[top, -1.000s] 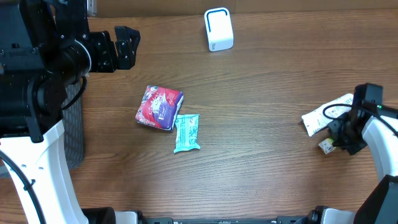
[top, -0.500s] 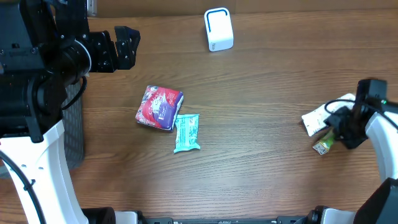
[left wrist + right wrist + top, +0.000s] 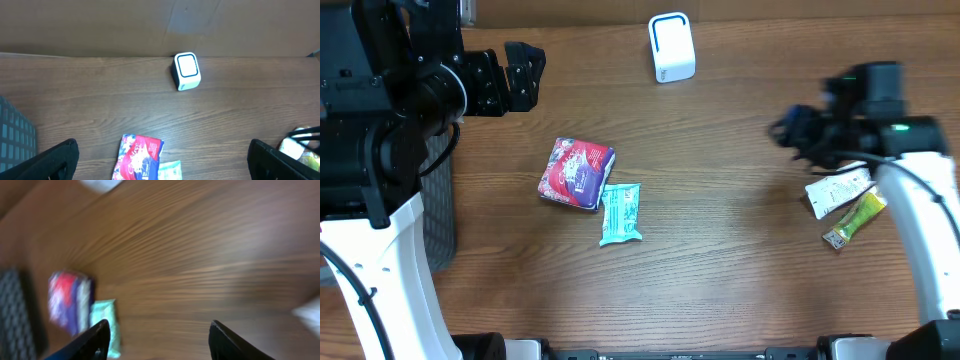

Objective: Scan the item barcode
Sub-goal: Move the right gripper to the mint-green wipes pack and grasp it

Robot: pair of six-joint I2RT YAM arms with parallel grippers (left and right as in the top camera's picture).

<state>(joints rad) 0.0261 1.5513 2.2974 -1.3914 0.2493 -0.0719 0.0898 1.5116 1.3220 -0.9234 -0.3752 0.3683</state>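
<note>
A white scanner with a blue ring (image 3: 671, 47) stands at the table's far edge, also seen as the scanner (image 3: 186, 71) in the left wrist view. A red and purple packet (image 3: 577, 172) and a teal packet (image 3: 620, 212) lie side by side left of centre. A white packet (image 3: 838, 192) and a green bar (image 3: 854, 221) lie at the right. My right gripper (image 3: 790, 130) hovers open and empty up-left of them; its view is blurred, its fingers (image 3: 95, 340) wide apart. My left gripper (image 3: 523, 76) is open at the far left. No barcode shows.
A dark mesh bin (image 3: 438, 215) stands on the table's left side under the left arm. In the left wrist view a brown cardboard wall (image 3: 150, 25) runs behind the scanner.
My right gripper opened and let go of the green bar, which now lies beside the white packet. The right arm then swung up and left. The left arm has not moved.
</note>
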